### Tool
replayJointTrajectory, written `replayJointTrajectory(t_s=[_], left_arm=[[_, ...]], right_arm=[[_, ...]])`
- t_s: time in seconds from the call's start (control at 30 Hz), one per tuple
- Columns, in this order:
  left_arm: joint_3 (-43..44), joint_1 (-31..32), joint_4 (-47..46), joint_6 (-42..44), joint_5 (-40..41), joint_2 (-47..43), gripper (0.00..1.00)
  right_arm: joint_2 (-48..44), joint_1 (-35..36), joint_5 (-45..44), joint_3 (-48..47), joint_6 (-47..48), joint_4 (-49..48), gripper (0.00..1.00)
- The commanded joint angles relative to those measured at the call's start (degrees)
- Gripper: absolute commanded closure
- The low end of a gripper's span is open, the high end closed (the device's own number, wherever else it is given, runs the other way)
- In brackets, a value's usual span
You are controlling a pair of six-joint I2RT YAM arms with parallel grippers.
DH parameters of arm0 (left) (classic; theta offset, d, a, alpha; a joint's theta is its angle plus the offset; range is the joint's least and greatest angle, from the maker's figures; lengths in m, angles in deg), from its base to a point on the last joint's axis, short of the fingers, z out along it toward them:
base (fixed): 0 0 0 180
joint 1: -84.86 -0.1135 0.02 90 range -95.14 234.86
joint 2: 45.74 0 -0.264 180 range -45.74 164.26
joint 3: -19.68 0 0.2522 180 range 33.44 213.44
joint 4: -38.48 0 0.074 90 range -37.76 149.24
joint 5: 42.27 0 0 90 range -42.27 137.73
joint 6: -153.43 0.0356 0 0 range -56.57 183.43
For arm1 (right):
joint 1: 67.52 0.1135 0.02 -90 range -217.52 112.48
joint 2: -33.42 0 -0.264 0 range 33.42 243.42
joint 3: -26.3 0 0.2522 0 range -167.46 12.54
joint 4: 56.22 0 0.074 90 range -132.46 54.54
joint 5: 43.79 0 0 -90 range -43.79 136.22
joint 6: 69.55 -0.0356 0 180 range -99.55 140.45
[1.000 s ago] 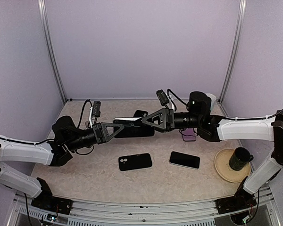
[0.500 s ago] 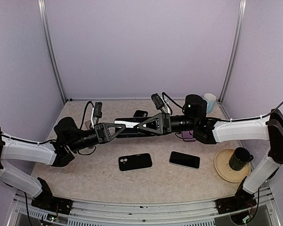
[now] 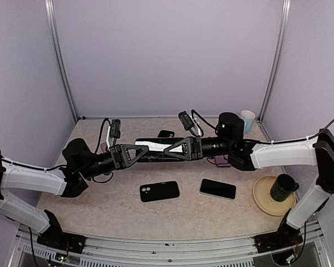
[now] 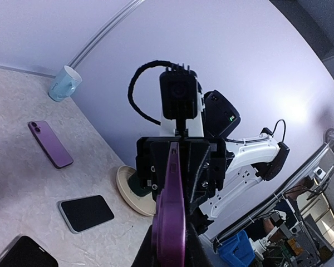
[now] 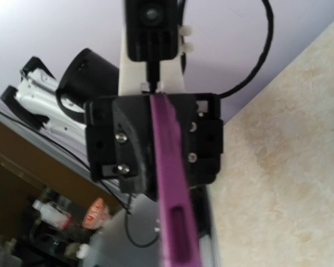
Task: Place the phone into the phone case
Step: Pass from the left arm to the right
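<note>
Honestly, our left gripper [image 3: 145, 152] clamps the purple case [image 4: 170, 222], and the right gripper [image 3: 168, 151] is closing on it too, so uneven pulling could drop it.

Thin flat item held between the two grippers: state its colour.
The thin flat item is purple, clearest in the left wrist view.

Nothing readable is coming through right now: no lettering, brand or number is showing on the purple phone case [image 4: 170, 222], the black phone [image 3: 217, 189] lying flat, or the pale blue cup [image 4: 64, 83].
</note>
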Motion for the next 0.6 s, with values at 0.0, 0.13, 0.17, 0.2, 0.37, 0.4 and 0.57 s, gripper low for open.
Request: replayJointTrajectory(t_s=[0.0,0.13,0.17,0.2,0.37,0.4,0.57], left_arm=[[0.1,-0.4,1.4,1.3,3.0,0.7,1.0],[0.1,-0.5,1.8,1.4,3.2,0.8,0.93],[0.1,-0.5,1.9,1.4,3.2,0.8,0.88],[0.1,-0.6,2.1,1.5,3.3,0.8,0.83],[-0.3,-1.1,4.0,2.4,3.6,0.0,0.66],[-0.4,-1.2,4.7,2.7,3.9,-0.4,0.61],[-1.6,-1.6,9.6,4.6,6.2,-3.5,0.34]], right_arm=[[-0.3,0.8,3.0,0.5,-0.2,-4.1,0.91],[-0.4,0.7,3.3,0.8,-0.4,-4.6,1.0],[-0.4,0.8,3.4,0.8,-0.5,-4.8,1.0],[-0.4,0.7,3.4,0.9,-0.5,-4.8,1.0],[-0.9,0.7,3.1,0.7,0.6,-3.2,1.0],[-0.9,0.7,2.8,0.6,1.1,-2.2,1.0],[-0.9,0.5,1.8,-0.1,2.2,1.9,1.0]])
